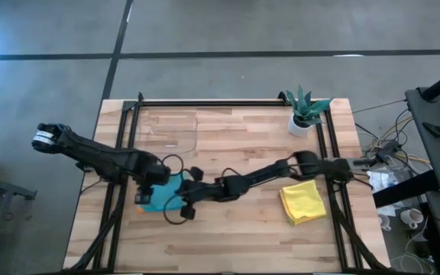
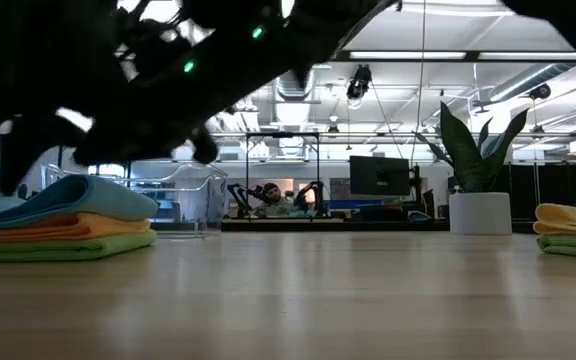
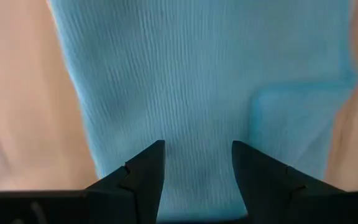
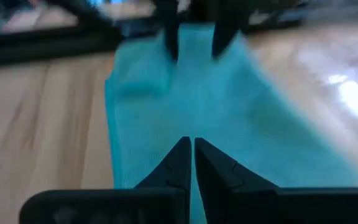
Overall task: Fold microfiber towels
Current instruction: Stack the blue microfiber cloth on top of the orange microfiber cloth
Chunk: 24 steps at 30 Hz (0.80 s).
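Teal towel (image 3: 210, 87) on table (image 1: 235, 229), left gripper (image 3: 197, 168) spread above it, right gripper (image 4: 189, 163) clenched empty, no legible writing.

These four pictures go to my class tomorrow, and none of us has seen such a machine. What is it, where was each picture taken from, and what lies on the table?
It is a robot with two dark arms at a wooden table. One picture looks down from above, one looks level across the tabletop, and two come from cameras on the wrists. The open left gripper and the shut right gripper both hover over a teal towel, holding nothing. That towel tops a stack with an orange towel and a green towel. A yellow towel, a clear tray and a potted plant also sit there.
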{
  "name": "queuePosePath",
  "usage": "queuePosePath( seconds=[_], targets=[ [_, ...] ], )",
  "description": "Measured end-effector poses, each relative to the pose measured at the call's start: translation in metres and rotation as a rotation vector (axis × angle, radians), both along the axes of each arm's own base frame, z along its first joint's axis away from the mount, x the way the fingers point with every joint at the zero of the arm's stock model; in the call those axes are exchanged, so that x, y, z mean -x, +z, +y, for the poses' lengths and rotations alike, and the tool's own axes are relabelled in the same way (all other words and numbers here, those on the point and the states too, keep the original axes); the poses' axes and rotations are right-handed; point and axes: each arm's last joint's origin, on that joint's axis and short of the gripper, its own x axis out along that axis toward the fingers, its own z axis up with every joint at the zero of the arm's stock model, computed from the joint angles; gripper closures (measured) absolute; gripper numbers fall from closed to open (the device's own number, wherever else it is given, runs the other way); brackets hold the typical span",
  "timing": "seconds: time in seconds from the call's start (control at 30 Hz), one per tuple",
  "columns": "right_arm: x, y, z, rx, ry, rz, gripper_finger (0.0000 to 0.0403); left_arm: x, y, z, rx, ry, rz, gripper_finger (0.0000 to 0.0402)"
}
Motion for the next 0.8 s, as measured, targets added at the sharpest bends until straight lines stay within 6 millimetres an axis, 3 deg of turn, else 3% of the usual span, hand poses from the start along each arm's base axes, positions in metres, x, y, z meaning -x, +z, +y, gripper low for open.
queuePosePath(
  seconds=[0.13,0.23,0.37,0.6,0.7,0.8],
  targets=[
    [-0.014,-0.030,0.004,-0.001,0.040,0.107,0.0386,0.014,-0.008,-0.001,0.072,0.058,0.108,0.0231],
    [-0.021,-0.039,0.004,0.013,0.038,0.180,0.0386,0.018,-0.014,-0.005,0.180,0.050,0.112,0.0231],
    [-0.027,-0.039,0.002,0.021,0.026,0.207,0.0386,0.017,-0.013,-0.007,0.210,0.059,0.097,0.0231],
    [-0.032,-0.022,-0.001,0.065,0.028,0.186,0.0385,0.011,0.014,-0.005,0.127,0.160,-0.077,0.0231],
    [-0.030,-0.012,-0.003,0.093,-0.005,0.212,0.0385,0.015,0.011,-0.003,0.038,0.231,-0.156,0.0231],
    [-0.025,-0.005,-0.005,0.123,-0.029,0.264,0.0385,0.023,0.003,0.001,-0.035,0.296,-0.130,0.0231]
  ],
)
